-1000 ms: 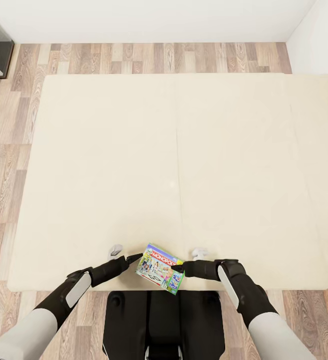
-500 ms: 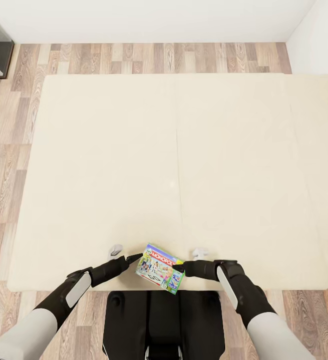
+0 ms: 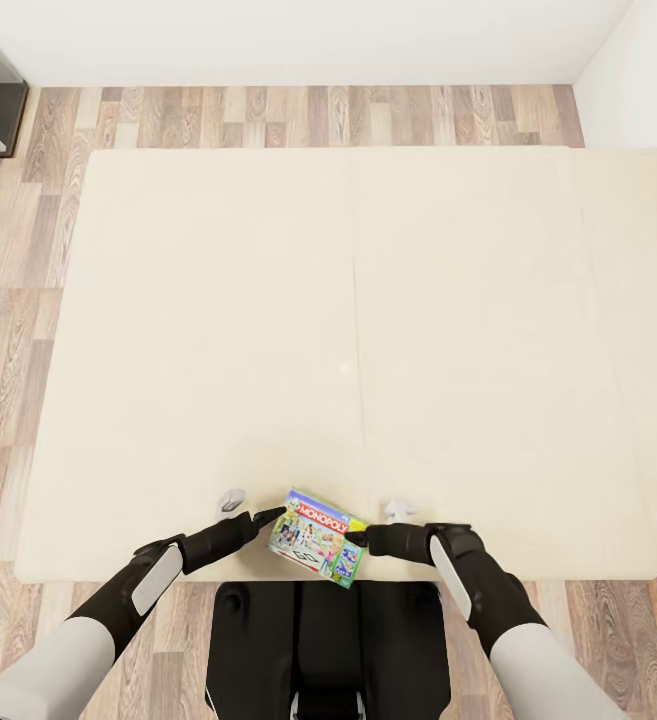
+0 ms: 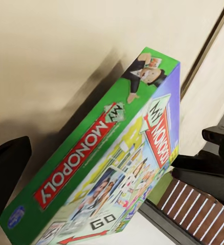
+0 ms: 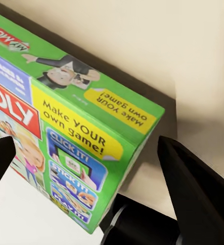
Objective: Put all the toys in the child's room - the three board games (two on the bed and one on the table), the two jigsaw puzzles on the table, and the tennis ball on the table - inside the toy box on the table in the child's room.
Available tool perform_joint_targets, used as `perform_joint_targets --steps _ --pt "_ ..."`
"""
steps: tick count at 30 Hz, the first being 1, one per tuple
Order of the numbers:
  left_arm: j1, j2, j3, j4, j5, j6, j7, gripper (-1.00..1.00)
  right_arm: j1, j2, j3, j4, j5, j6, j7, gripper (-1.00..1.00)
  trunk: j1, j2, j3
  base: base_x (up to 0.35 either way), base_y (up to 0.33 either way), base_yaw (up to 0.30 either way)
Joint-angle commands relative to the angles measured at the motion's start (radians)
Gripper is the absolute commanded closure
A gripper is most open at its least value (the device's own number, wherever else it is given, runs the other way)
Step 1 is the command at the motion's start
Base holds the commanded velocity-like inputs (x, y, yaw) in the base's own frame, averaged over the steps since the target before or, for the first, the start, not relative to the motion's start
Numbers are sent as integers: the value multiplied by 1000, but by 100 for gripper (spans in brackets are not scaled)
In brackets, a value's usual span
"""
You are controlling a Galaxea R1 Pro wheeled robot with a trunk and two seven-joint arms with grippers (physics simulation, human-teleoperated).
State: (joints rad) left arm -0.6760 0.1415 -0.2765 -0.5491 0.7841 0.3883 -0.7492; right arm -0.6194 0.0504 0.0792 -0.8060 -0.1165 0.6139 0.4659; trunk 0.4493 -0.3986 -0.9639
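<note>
Though partly overhanging, Monopoly box [image 3: 316, 537] on bed [image 3: 218, 330].

The wide bed with a plain beige mattress [image 3: 268, 330] carries a flat green-and-white "MONOPOLY" game box [image 3: 317, 537] at its near edge.

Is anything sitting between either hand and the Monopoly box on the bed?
No, nothing visible. The Monopoly box lies at the near edge of the bed, with the left hand at its left side and the right hand at its right corner. Around the box there is just bare mattress.
</note>
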Motion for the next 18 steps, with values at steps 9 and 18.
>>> perform_joint_targets --steps 9,18 --pt "0 1 -4 0 8 4 2 -100 -1 1 0 5 -8 1 -12 -100 1 -1 -1 0 0 0" --pt "0 0 -4 0 9 4 2 -100 -2 2 -1 8 -10 -6 -38 -100 1 -1 -1 0 0 0"
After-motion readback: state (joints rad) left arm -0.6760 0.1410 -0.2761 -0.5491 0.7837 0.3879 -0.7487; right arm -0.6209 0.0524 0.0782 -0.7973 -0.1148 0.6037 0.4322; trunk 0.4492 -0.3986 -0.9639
